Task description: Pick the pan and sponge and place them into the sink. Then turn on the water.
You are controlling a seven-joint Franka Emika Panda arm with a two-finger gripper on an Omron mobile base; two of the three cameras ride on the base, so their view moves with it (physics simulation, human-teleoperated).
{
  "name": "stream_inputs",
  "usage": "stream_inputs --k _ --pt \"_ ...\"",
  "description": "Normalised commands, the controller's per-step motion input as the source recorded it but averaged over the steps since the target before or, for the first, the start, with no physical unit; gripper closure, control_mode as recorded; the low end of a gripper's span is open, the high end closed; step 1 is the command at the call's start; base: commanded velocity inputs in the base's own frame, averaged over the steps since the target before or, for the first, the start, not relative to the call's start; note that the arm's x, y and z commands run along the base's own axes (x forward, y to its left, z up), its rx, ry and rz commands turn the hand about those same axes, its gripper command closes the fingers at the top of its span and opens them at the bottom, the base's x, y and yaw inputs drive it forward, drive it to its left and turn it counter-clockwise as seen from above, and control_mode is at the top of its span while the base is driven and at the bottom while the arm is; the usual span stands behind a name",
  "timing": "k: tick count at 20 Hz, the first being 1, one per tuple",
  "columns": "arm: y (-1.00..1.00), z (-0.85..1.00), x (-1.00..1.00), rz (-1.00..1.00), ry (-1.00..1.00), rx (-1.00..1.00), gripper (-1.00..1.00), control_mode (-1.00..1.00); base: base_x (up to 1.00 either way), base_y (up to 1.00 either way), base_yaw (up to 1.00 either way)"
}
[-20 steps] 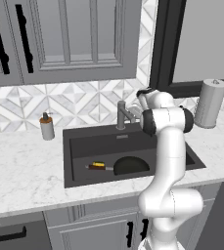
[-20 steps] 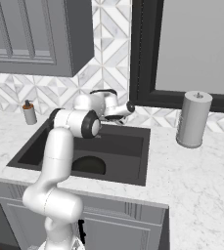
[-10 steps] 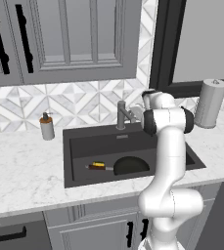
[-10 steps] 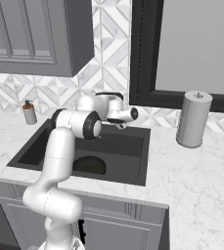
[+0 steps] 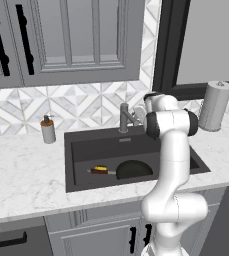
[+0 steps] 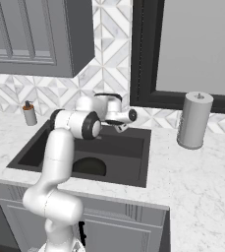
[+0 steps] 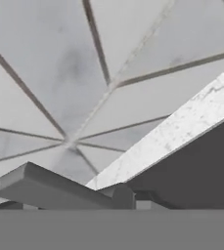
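Observation:
The black pan (image 5: 134, 170) lies in the dark sink (image 5: 111, 145), its handle (image 5: 100, 171) pointing left; it also shows as a dark dome (image 6: 89, 166) in the right base view. A small yellowish patch sits on the handle, and I cannot tell whether it is the sponge. My gripper (image 5: 138, 116) hangs at the sink's rear edge, right beside the grey faucet (image 5: 124, 118). In the hand view the faucet's grey bar (image 7: 50, 188) lies close below the hand. The fingers (image 6: 120, 127) are too small to read. No water is in view.
A soap dispenser (image 5: 48, 130) stands on the marble counter left of the sink. A paper towel roll (image 6: 193, 120) stands at the back right. The tiled backsplash (image 7: 84, 73) is close ahead of the hand. Dark cabinets hang above the counter.
The hand has shifted slightly right and down, closer to the faucet. The pan in the sink has not moved.

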Motion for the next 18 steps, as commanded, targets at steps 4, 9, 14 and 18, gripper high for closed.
stream_inputs --k 4,9,14,18 --pt "-0.13 0.00 0.09 -0.14 0.15 0.06 1.00 -1.00 0.00 0.00 0.00" --pt "-0.09 0.00 0.10 -0.12 0.14 0.06 1.00 -1.00 0.00 0.00 0.00" --pt "-0.03 -0.03 0.01 -0.04 0.04 0.03 1.00 -1.00 0.00 0.00 0.00" --pt "0.00 0.00 0.00 0.00 0.00 0.00 1.00 -1.00 0.00 0.00 0.00"
